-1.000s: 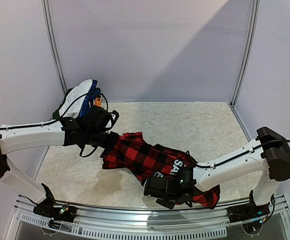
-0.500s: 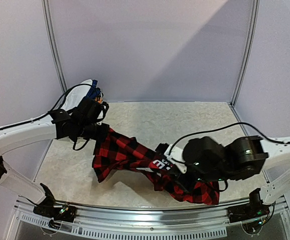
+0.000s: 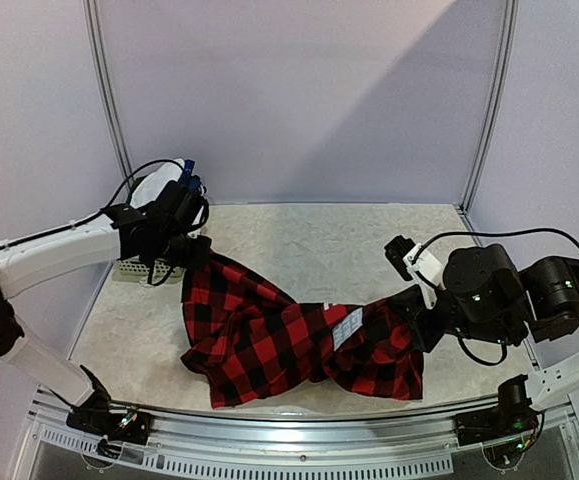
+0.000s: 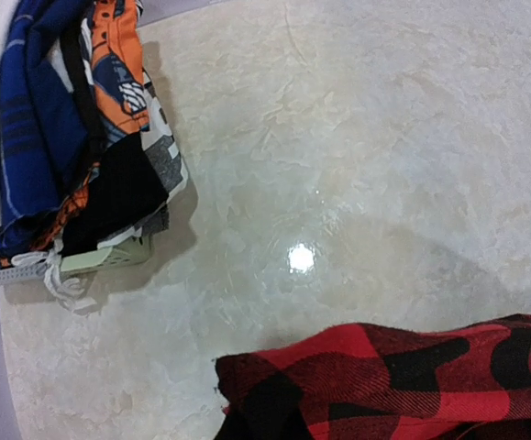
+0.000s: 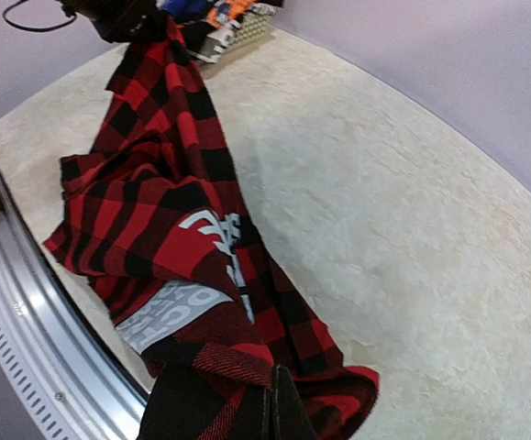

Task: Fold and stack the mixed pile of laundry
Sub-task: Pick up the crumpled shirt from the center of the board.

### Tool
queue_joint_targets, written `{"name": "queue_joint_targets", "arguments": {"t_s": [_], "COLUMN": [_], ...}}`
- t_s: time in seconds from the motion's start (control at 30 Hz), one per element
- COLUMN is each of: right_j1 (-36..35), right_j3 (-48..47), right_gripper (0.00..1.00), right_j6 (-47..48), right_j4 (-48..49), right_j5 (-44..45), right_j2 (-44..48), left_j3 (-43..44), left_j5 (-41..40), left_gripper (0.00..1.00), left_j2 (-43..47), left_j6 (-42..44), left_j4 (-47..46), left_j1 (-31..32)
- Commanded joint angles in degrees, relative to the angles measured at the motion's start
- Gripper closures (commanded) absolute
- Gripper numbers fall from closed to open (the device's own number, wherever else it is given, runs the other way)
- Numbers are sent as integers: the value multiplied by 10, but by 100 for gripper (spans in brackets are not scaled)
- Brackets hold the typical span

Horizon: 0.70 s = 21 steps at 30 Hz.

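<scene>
Am holding plaid shirt [image 3: 289, 340] stretched, long axis running from basket [image 3: 134, 268] rightward. My left gripper [image 3: 191, 255] pinching end beside basket, right gripper [image 3: 419, 320] pinching far end. White lettering [image 3: 347, 328] folding over, not readable.

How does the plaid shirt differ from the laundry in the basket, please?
The plaid shirt is red and black; the basket laundry is blue, orange, white and black. The plaid shirt hangs stretched between the left tool and right tool; the basket laundry sits bunched in its basket, held by neither. Both are cloth.
</scene>
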<state>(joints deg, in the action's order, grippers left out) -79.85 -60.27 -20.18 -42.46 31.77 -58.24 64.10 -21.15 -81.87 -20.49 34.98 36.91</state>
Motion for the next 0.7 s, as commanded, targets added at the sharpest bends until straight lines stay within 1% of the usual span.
{"name": "queue_joint_targets", "arguments": {"t_s": [0.0, 0.07, 0.1, 0.13, 0.17, 0.23, 0.27, 0.3, 0.33, 0.37, 0.43, 0.47, 0.53, 0.67], "right_j1": [35, 60, 71, 80, 87, 93, 97, 99, 103, 107, 115, 119, 127, 138], "right_j3": [9, 15, 20, 27, 33, 48, 54, 57, 57, 56, 55, 55, 58, 62], "right_gripper": [100, 100, 100, 100, 100, 100, 100, 100, 100, 100, 100, 100, 100, 100], "right_j6": [-58, -78, -85, -87, -88, -81, -76, -73, -70, -69, -65, -63, -55, -44], "right_j4": [-49, -54, -52, -48, -39, -20, -11, -6, -4, -4, -1, 4, 16, 31], "right_j5": [109, 132, 134, 128, 117, 92, 78, 69, 63, 61, 58, 53, 39, 29], "right_j2": [16, 29, 34, 36, 34, 26, 16, 8, -3, -11, -34, -40, -53, -64], "left_j3": [69, 111, 132, 146, 145, 110, 94, 79, 64, 51, 28, 16, -9, -62], "left_j5": [31, 31, 19, 9, -1, -27, -33, -45, -58, -73, -98, -107, -102, -32], "left_gripper": [100, 97, 93, 81, 60, 26, 13, 6, 2, 1, 0, 2, 8, 19], "left_j2": [-97, -170, -197, -214, -217, -194, -176, -156, -135, -113, -73, -54, -22, 21], "left_j6": [15, 19, 19, 18, 17, 19, 19, 19, 17, 16, 12, 11, 2, -29], "left_j4": [-9, 1, 15, 27, 25, 3, -4, -5, -2, 5, 32, 45, 68, 84], "left_j1": [-42, -55, -55, -51, -43, -19, -7, 7, 23, 44, 87, 113, 157, 214]}}
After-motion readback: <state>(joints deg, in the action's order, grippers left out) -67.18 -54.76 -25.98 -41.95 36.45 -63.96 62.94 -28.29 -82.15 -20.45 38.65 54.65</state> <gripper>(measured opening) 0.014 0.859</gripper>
